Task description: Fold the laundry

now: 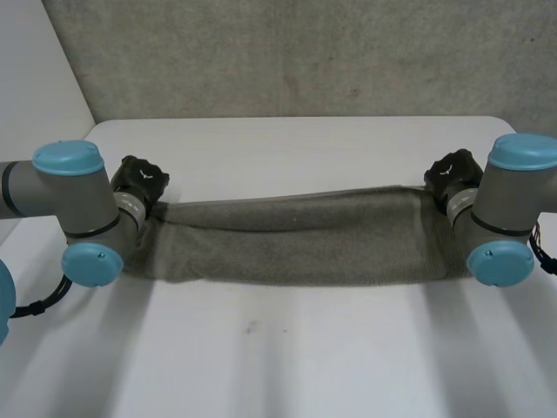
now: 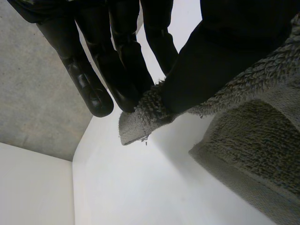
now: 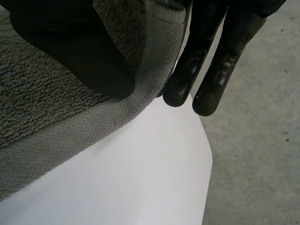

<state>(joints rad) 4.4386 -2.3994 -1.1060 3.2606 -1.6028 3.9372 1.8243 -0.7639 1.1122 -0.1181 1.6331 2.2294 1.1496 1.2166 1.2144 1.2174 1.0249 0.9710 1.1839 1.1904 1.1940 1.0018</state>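
A long grey-brown terry-cloth towel (image 1: 296,239) lies stretched as a band across the middle of the white table (image 1: 287,139), parallel to its far edge, with each end near a side edge. The left hand (image 1: 141,181) pinches the towel's far left corner between thumb and fingers (image 2: 93,89). In the left wrist view that corner is raised clear of the surface while a lower layer rests on it. The right hand (image 1: 452,172) grips the far right corner the same way, with the thumb pressed on the pile and the fingers (image 3: 206,70) behind the cloth.

The step looks like a lengthwise fold, with the held edge to be carried over and matched to the lower layer's far one. To do it well, both hands should likely travel together at equal height, with the span taut enough to stop the middle sagging. The corners should be set down squarely before the pinch is released.

The cloth is thick, looped and nubbly, with a flatter woven hem band along its edge. It seems soft and limp, and likely to drape and bunch. The table is smooth and matte, so the lower layer may slide.
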